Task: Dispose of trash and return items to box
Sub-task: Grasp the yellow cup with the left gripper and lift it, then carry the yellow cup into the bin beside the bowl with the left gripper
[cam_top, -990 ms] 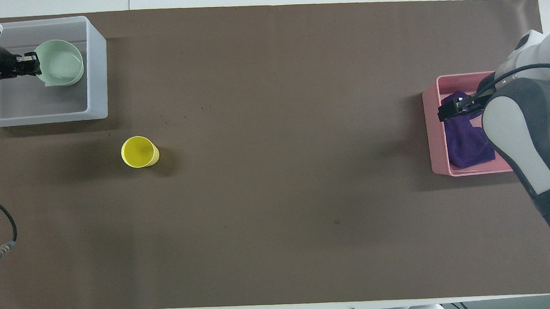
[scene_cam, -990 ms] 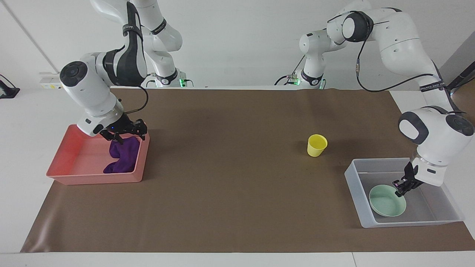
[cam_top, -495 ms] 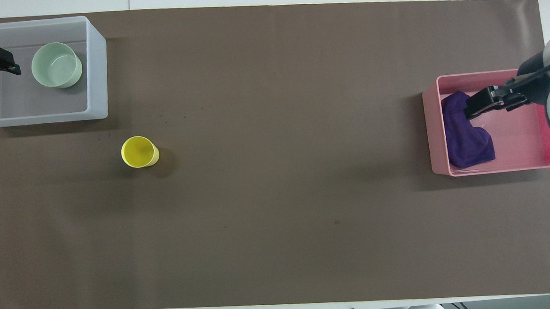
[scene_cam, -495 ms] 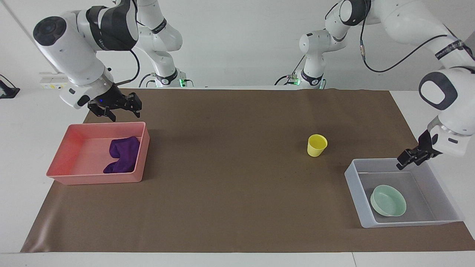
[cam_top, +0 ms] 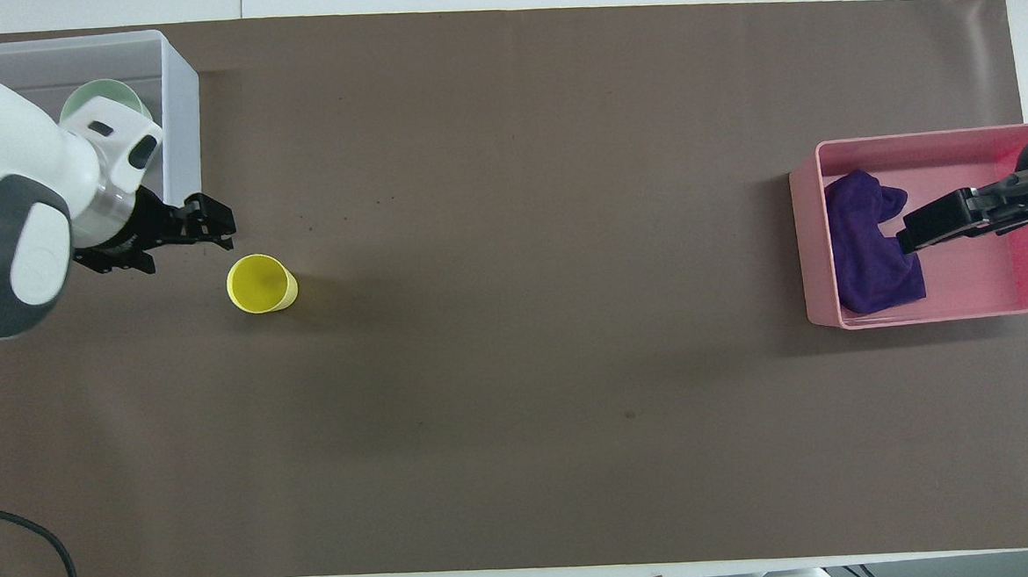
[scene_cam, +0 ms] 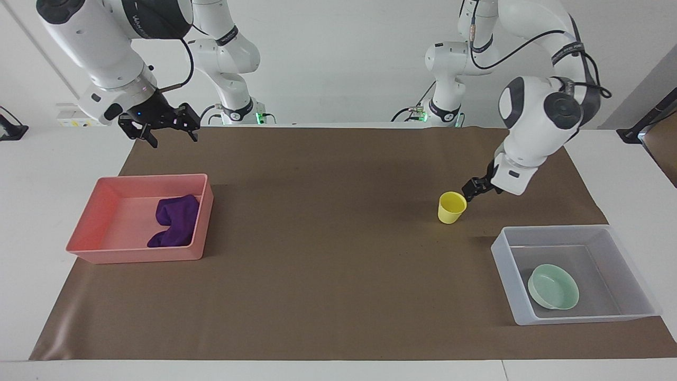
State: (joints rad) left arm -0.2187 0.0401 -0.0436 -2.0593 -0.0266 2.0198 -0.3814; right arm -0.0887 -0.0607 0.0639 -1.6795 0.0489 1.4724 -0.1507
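Note:
The yellow cup (scene_cam: 451,207) (cam_top: 259,284) stands upright on the brown mat. My left gripper (scene_cam: 469,191) (cam_top: 213,229) is open and empty, close beside the cup's rim toward the left arm's end of the table. The mint-green bowl (scene_cam: 554,287) lies in the translucent bin (scene_cam: 505,259). In the overhead view my left arm covers part of the bowl (cam_top: 90,93) and of the bin (cam_top: 180,121). The purple rag (scene_cam: 174,219) (cam_top: 868,252) lies in the pink tray (scene_cam: 84,241) (cam_top: 811,246). My right gripper (scene_cam: 172,138) (cam_top: 950,220) is open and empty, raised high over the tray.
The brown mat (scene_cam: 328,254) covers most of the white table. The tray sits at the right arm's end and the bin at the left arm's end. The cup stands nearer to the robots than the bin.
My left gripper has left the bin, with the bowl lying in it, and moved to beside the yellow cup. My right gripper has risen from the rag and drawn back.

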